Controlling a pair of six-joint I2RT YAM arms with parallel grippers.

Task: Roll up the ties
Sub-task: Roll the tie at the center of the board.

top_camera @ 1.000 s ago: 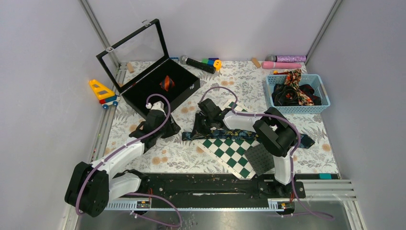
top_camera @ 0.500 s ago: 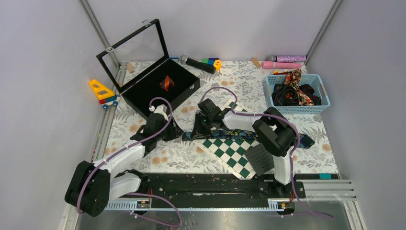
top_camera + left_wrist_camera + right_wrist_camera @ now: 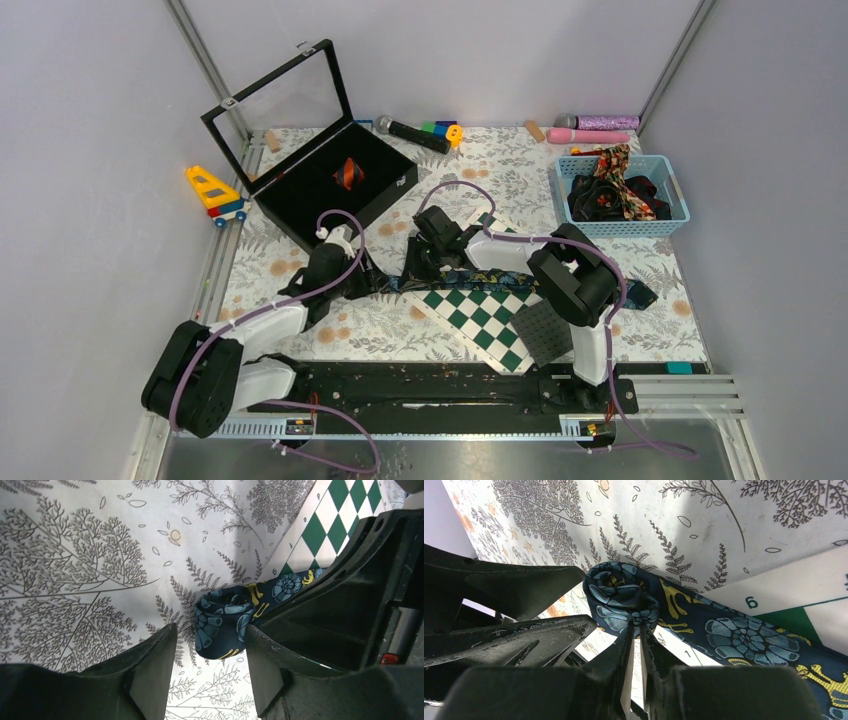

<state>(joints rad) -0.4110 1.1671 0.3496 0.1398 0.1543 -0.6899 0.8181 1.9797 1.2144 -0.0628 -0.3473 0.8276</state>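
A dark navy tie (image 3: 500, 281) with blue and yellow flowers lies across the chequered board (image 3: 480, 315). Its left end is curled into a small roll (image 3: 616, 592). My right gripper (image 3: 636, 630) is shut on that roll from the board side, and it also shows from above (image 3: 413, 268). My left gripper (image 3: 210, 647) is open just left of the roll (image 3: 220, 625), which sits right in front of its fingertips without touching them. From above, the left gripper (image 3: 368, 277) is close beside the tie's end. A rolled red-orange striped tie (image 3: 348, 173) lies in the black box (image 3: 300, 200).
More ties fill the blue basket (image 3: 676, 190) at the back right. The black box's glass lid (image 3: 280, 95) stands open at the back left. A toy truck (image 3: 215, 193), microphones (image 3: 412, 133) and a pink tube (image 3: 588, 136) line the far edges. A dark perforated plate (image 3: 545, 330) leans near the right arm.
My left gripper has moved right to the tie's rolled end and its jaws have widened. The right gripper has stayed shut on the roll.
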